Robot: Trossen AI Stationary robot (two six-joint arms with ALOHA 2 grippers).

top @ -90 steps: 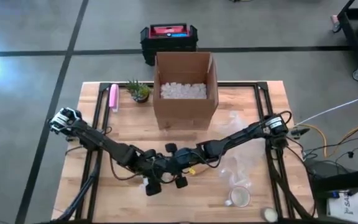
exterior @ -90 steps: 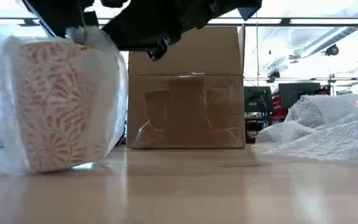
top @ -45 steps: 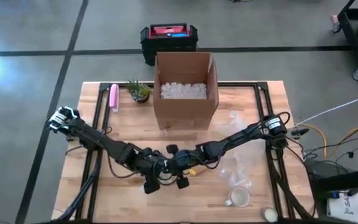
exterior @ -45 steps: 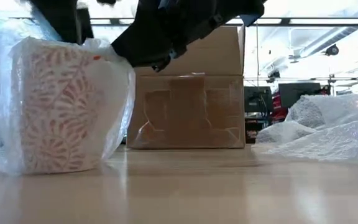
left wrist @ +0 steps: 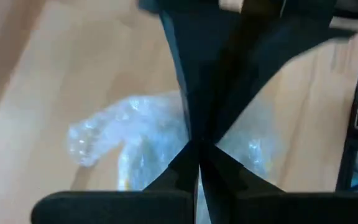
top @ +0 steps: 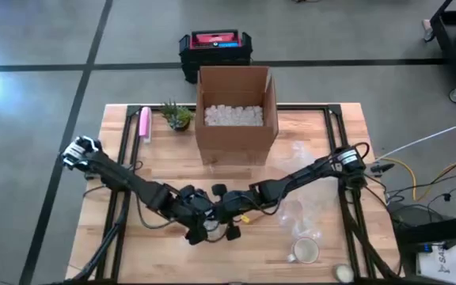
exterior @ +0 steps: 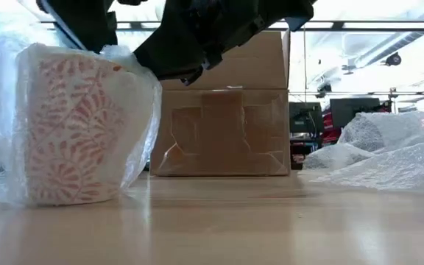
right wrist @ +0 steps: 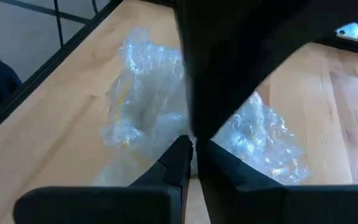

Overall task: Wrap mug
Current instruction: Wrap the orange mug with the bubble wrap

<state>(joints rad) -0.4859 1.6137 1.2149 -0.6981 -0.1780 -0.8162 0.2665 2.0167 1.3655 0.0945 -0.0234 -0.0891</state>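
The mug (exterior: 68,125) stood upright in wrap (exterior: 135,110), directly beneath both grippers. The left gripper (left wrist: 197,163) and right gripper (right wrist: 194,148) were each clenched on wrap above its rim

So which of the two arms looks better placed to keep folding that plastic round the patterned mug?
Probably either: the left gripper and right gripper both sit at the mug, fingers closed on the bubble wrap. The left looks slightly more directly above it.
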